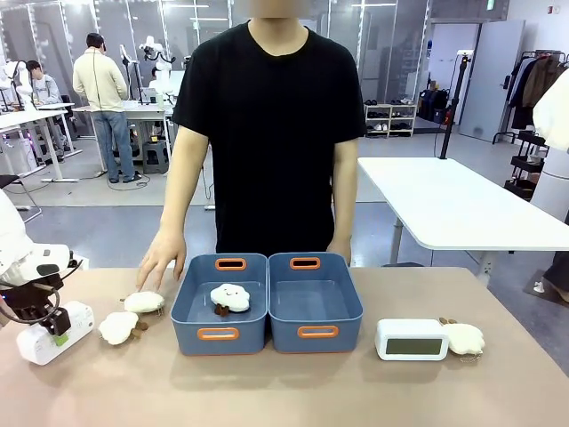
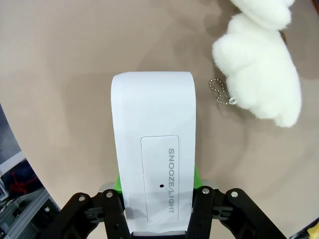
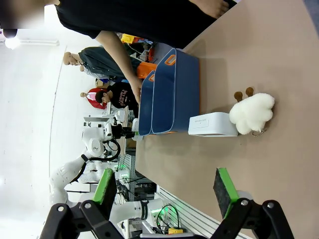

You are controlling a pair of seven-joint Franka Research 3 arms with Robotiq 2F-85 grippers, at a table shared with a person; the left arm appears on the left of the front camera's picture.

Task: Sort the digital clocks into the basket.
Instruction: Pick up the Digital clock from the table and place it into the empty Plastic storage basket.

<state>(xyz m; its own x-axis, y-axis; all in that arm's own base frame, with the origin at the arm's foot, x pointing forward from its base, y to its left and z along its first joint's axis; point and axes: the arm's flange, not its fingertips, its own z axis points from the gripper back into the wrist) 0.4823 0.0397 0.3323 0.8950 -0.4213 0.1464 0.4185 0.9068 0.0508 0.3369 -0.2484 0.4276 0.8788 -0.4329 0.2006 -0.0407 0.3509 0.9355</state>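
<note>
Front view: the left fingers [image 1: 59, 336] grip a white digital clock [image 1: 76, 322] at the desk's [image 1: 284, 391] 9 o'clock edge. The empty basket [image 1: 316, 331] lies toward 3 o'clock of it, past the other basket [image 1: 191, 307], which holds a cloud plush [image 1: 230, 298].

Left wrist view: the clock's [image 2: 154, 124] long axis runs to 12 o'clock, with the fingers [image 2: 118, 183] pressed on its flanks.

Right wrist view: the right fingers [image 3: 225, 191] stand wide and empty. The second clock [image 3: 212, 124] lies at 12 o'clock, just beside a plush toy [image 3: 251, 113].
</note>
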